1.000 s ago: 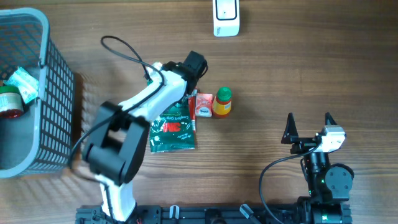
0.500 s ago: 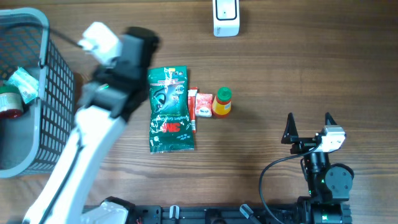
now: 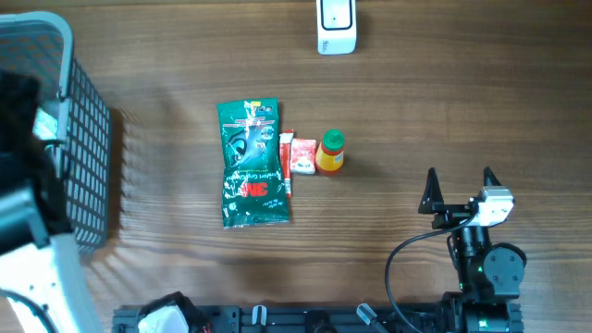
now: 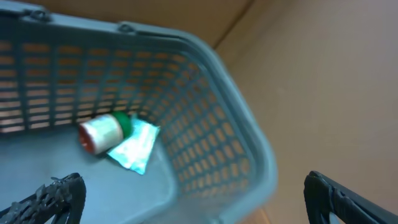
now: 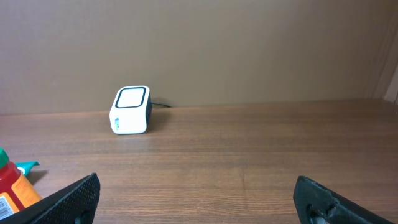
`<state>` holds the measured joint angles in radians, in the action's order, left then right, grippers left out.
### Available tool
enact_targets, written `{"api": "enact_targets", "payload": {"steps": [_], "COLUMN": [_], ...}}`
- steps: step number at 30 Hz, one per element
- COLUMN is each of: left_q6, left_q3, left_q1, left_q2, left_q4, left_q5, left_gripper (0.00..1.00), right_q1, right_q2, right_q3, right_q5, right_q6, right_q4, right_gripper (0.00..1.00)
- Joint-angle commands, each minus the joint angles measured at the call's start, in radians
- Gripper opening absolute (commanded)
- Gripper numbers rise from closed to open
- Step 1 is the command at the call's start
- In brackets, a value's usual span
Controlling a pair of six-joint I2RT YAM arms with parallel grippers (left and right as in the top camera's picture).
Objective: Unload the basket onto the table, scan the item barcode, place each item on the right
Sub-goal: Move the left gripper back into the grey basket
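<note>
Left fingers (image 4: 53,199), spread wide above the grey mesh basket (image 4: 252,134), are not yet lined up with the green-capped white bottle (image 4: 102,132) beside the teal packet (image 4: 134,148); right fingers (image 3: 432,192) gape too.

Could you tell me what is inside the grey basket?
The basket holds a small green-capped jar touching a pale green packet; from overhead the left arm hides most of it.
</note>
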<state>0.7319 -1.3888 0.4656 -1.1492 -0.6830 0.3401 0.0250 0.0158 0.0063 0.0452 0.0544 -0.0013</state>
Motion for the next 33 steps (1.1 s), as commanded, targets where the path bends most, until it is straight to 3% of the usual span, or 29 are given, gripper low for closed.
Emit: {"api": "enact_targets", "payload": {"steps": [1,3,5,9,13,19,25,33], "left_q6": [-0.032,-0.097,-0.238,-0.555,-0.733,-0.78,-0.904,-0.912], "left_q3": [-0.01,-0.01,-0.01,-0.01,-0.01,-0.01,-0.01,-0.001], "left_q1": [0.178,0.245,0.284,0.301,0.3,0.301,0.301,0.303], "left_q2": [-0.112,-0.177,-0.248,-0.391,-0.534,-0.679,-0.693,-0.717], "left_q4": [0.003,0.021,0.05,0.066,0.064,0.093,0.15,0.217], "left_q5": [-0.23,-0.272,-0.304,-0.322,-0.322,-0.321,-0.291,-0.257], "left_gripper": [0.99,0.98,0.98,0.99,1.0,1.0,1.0,1.0], "right_q1": [-0.005,-0.005,-0.005,-0.005,-0.005,-0.005,-0.005,-0.005], "right_q2": [-0.002,-0.002,-0.002,-0.002,-0.002,-0.002,-0.002,-0.002], "right_q3": [-0.001,-0.001,-0.001,-0.001,-0.001,-0.001,-0.001,-0.001], "right_q5": [0.013,0.013,0.013,0.013,0.013,0.013,0.013,0.013], "right_q6": [-0.008,-0.008,-0.009,-0.009,-0.008,-0.009,-0.008,-0.009], "right_q4": [0.002,0.002,0.002,0.002,0.002,0.002,0.002,0.002], "right_gripper": [1.0,1.0,1.0,1.0,1.0,1.0,0.99,1.0]}}
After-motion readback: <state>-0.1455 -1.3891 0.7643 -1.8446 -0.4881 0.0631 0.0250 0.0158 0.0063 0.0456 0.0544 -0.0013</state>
